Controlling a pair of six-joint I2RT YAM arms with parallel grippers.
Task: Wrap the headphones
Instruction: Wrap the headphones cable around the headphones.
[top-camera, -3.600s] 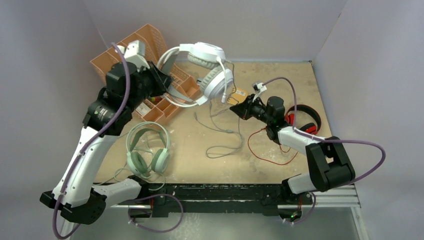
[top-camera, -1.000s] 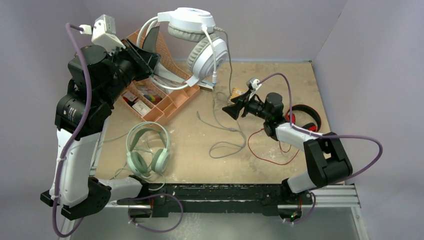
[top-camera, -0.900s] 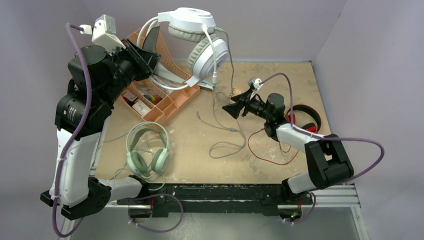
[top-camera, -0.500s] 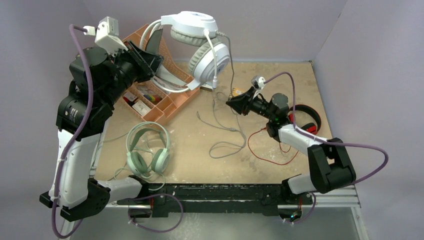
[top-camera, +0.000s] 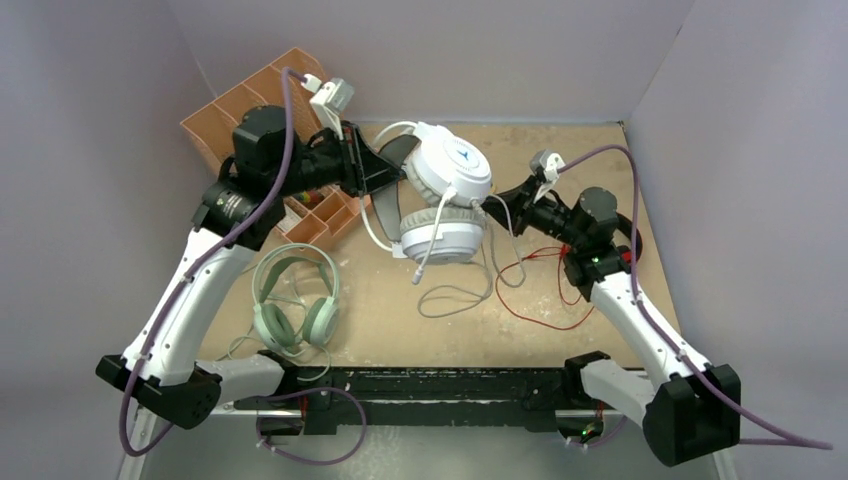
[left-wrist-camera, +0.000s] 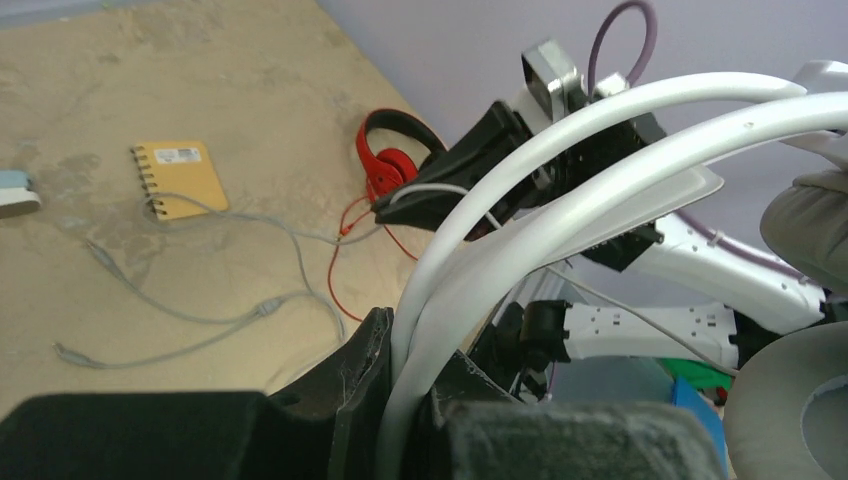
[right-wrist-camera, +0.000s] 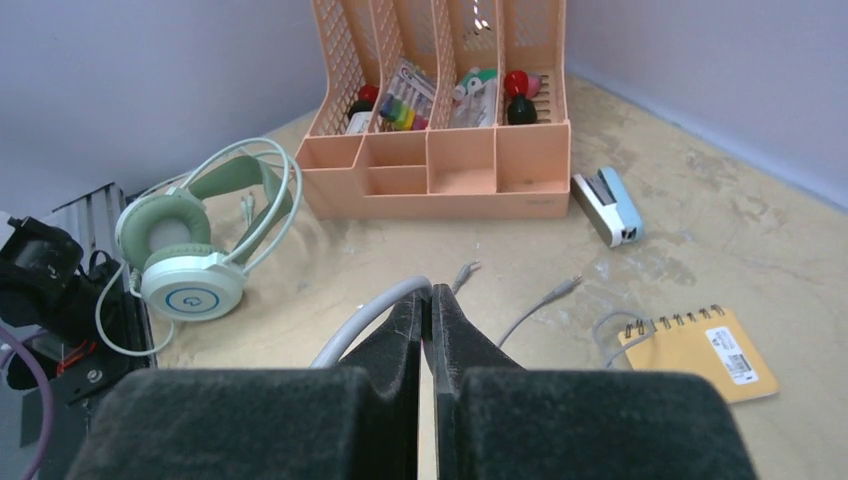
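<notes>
The red headphones (left-wrist-camera: 388, 170), near the right edge of the table, are mostly hidden behind the right arm in the top view. The left gripper (left-wrist-camera: 405, 365) clamps the band of the white headphones (top-camera: 448, 195), which hang above the middle of the table. The right gripper (right-wrist-camera: 432, 305) is pressed tight on the grey cord (right-wrist-camera: 390, 294).

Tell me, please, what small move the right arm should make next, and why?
Probably swing the right gripper, shut on the grey cord, around the white headset's ear cups to start a first loop. The left gripper clamps the headband, so the headset is held, and much of the cord lies slack on the table.
</notes>
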